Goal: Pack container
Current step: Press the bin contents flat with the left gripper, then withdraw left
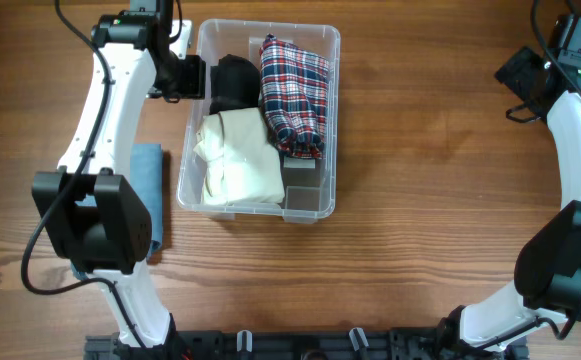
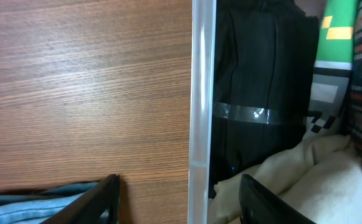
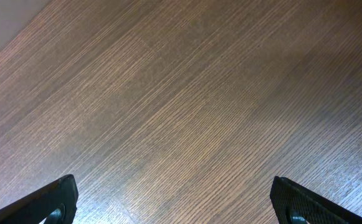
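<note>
While the left claw gapes empty astride the left wall of the container, which sits mid-table holding black, cream, green and plaid cloths, the right claw hangs wide open and empty above the table, well to the right.

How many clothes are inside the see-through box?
4 show in the container: a black one in the far left corner, a cream one nearer on the left, a plaid one along the right, and a green, white and grey checked one between the black and the plaid. More may be hidden underneath.
</note>
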Controlling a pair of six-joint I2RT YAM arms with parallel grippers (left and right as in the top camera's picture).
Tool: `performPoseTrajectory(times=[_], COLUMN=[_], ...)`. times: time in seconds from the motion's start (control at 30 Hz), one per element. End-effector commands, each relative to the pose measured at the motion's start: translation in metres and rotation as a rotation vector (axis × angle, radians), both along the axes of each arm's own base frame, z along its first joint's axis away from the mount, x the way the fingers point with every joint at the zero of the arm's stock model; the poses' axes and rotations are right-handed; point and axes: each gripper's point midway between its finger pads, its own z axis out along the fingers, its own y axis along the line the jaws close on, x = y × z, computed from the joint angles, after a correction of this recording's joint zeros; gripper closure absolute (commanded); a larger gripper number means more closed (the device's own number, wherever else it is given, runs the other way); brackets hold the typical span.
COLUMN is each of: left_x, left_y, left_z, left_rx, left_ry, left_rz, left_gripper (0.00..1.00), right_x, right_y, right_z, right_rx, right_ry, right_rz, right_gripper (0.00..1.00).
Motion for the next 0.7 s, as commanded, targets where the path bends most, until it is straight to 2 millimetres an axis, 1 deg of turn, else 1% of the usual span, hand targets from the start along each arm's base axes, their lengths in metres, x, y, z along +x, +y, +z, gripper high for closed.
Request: performPoseTrajectory(times=[0.0,0.03,0.13,0.23,0.33,0.4,0.43,0.5,0.57,0.67], left_x=[-0.003,-0.003,-0.004,-0.004,-0.004,-0.004,-0.004,-0.004,-0.005,-0.006], left_y=[-0.005,-0.005,-0.004,-0.005,-0.005,-0.005,-0.004,-0.005,-0.01,-0.019], left_z=[-0.023,-0.024,-0.028,-0.038,-0.042,-0.042,-0.042,-0.042,-0.042,-0.041], left_rx=[-0.016,-0.016,-0.015,-0.014,-0.017,-0.018,-0.019,-0.03,-0.058,-0.114], left_ry=[0.062,0.063,0.074,0.096,0.107,0.108,0.109,0.113,0.119,0.127], left_rz=[0.0,0.0,0.0,0.0,0.02,0.023,0.027,0.074,0.071,0.08], left_gripper=[0.48,0.5,0.5,0.5,0.52,0.61,0.68,0.89,0.91,0.96], right_x=[0.001,0.001,0.001,0.001,0.001,0.001,0.001,0.001,0.001,0.001], right_y=[0.0,0.0,0.0,0.0,0.0,0.0,0.0,0.0,0.0,0.0], right_z=[-0.005,-0.005,-0.005,-0.005,-0.005,-0.005,-0.005,-0.005,-0.005,-0.005], right_rx=[0.005,0.005,0.005,0.005,0.005,0.005,0.005,0.005,0.005,0.005], right_ry=[0.006,0.006,0.006,0.006,0.006,0.006,0.006,0.006,0.006,0.006], right_rz=[-0.013,-0.013,-0.013,-0.013,-0.013,-0.013,-0.013,-0.013,-0.013,-0.013], right_gripper=[0.0,0.0,0.0,0.0,0.0,0.0,0.0,0.0,0.0,0.0])
